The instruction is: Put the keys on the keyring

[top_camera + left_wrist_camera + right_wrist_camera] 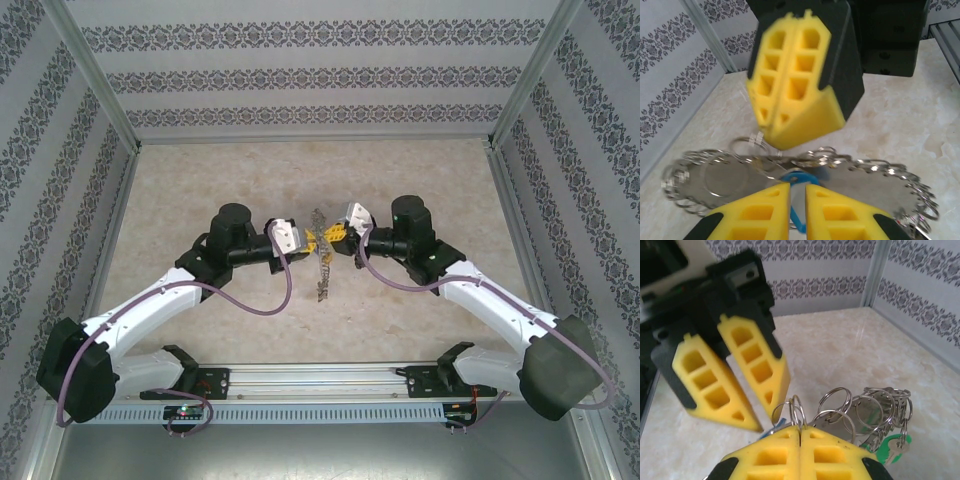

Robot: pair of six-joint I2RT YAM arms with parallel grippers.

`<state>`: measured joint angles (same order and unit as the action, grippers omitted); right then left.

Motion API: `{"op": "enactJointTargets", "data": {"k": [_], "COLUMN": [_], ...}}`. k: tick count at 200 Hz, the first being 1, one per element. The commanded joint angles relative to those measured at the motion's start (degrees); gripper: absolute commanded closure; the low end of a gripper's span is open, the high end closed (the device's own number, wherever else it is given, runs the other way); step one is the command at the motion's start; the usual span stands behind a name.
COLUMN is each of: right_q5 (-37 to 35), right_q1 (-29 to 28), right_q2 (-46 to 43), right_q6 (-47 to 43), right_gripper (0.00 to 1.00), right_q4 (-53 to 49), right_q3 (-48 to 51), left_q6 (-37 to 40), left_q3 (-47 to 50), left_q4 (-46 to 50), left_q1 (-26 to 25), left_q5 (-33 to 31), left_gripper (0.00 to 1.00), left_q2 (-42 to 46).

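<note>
A bunch of silvery keys and small split rings point(322, 272) hangs in the air between both arms. My right gripper point(800, 429) is shut on a small split ring point(799, 412) whose loops stick up from its pads. More rings and keys point(875, 410) trail to the right, with a green-capped key point(890, 447). My left gripper point(798, 186) faces it tip to tip, jaws a narrow gap apart. A blue-capped key point(805, 177) lies in that gap. The right gripper's fingers point(790, 100) hold the bunch point(865, 185) up. I cannot pick out the keyring within the bunch.
The tabletop point(200, 190) is pale marble-patterned, fenced by patterned walls and metal posts point(100, 90). Both arms reach in from a rail point(320, 375) at the near edge. The left gripper's fingers point(757, 375) are close to the right gripper's tips.
</note>
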<state>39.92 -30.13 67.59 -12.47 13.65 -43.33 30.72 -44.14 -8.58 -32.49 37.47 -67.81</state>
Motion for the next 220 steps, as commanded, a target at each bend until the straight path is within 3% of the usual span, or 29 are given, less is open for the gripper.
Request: {"op": "enactJointTargets", "data": {"k": [1,58,89,102,124,139,220], "right_q5": [1.08,-0.19,-0.79,-0.77,-0.26,0.42,3.84], "right_q1": [0.10,-1.16,-1.24,-1.23,-1.25,-1.25,-1.75], "right_q2": [0.16,1.05,0.83,0.71,0.89,1.05,2.97], "right_q6": [6.11,8.18,8.58,8.60,8.69,8.65,7.99], "right_gripper": [1.00,1.00,1.00,1.00,1.00,1.00,1.00], "right_q4": [11.26,14.03,14.43,14.39,14.39,14.18,12.95], "right_q3": [0.83,2.00,2.66,2.81,2.82,2.64,0.55], "left_q6": [-2.08,-4.90,-5.06,-5.83,-6.04,-5.52,-5.88], "left_q3": [0.62,0.70,2.81,4.66,6.26,5.81,0.01], "left_q4": [-3.82,-8.38,-8.06,-9.95,-11.12,-10.44,-9.25], "left_q1": [0.50,0.50,1.32,1.76,2.02,2.12,2.15], "left_q5": [1.09,-0.08,-4.36,-6.69,-9.55,-10.36,-2.36], "left_gripper": [0.84,0.83,0.83,0.80,0.66,0.63,0.64], "left_q2": [-0.99,-1.04,2.76,5.08,7.99,8.07,0.98]}}
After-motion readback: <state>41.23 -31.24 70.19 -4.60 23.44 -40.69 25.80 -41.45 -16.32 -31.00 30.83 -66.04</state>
